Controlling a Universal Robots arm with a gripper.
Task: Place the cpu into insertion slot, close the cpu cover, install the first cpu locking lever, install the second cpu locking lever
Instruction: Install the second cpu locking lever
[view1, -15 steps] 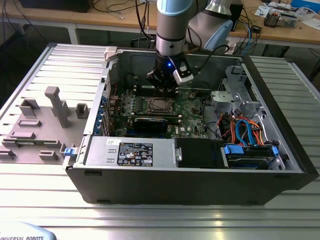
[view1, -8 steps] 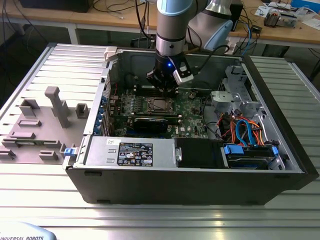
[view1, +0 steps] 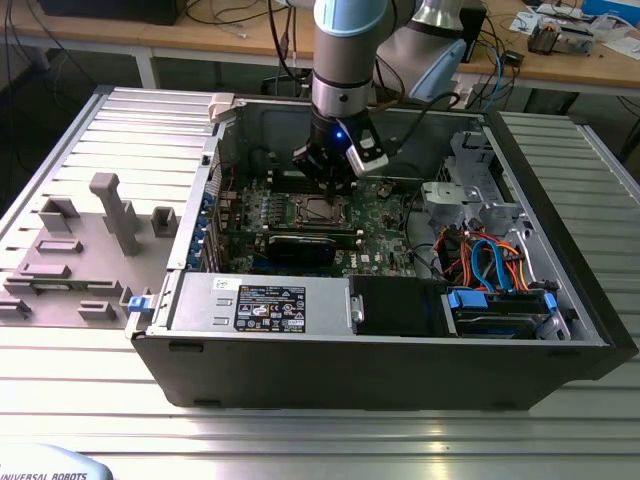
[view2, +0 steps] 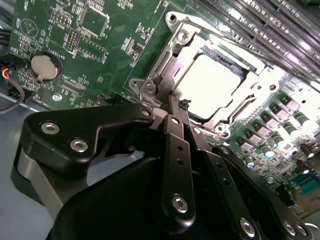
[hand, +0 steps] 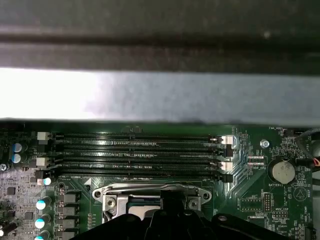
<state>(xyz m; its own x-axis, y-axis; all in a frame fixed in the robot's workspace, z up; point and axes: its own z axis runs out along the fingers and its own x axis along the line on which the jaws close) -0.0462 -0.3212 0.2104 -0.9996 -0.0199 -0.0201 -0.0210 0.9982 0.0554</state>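
Note:
The cpu (view2: 212, 82) lies flat in the insertion slot (view1: 320, 210), its silvery top bright under the light. The cpu cover (view2: 186, 40) is down over it, framing the chip; its edge also appears in the first wrist view (hand: 150, 192). My gripper (view2: 176, 105) is shut, fingertips pressed together, with nothing visible between them. The tip sits right at the socket's edge beside a corner of the cover. In the exterior view the gripper (view1: 325, 182) hangs just above the socket inside the open computer case.
Long memory slots (hand: 140, 150) run beside the socket. A coin battery (view2: 44, 66) sits on the green board. A black graphics card (view1: 300, 247), the power supply (view1: 260, 300) and coloured cables (view1: 490, 260) crowd the case. Grey fixtures (view1: 115, 210) stand on the exterior view's left.

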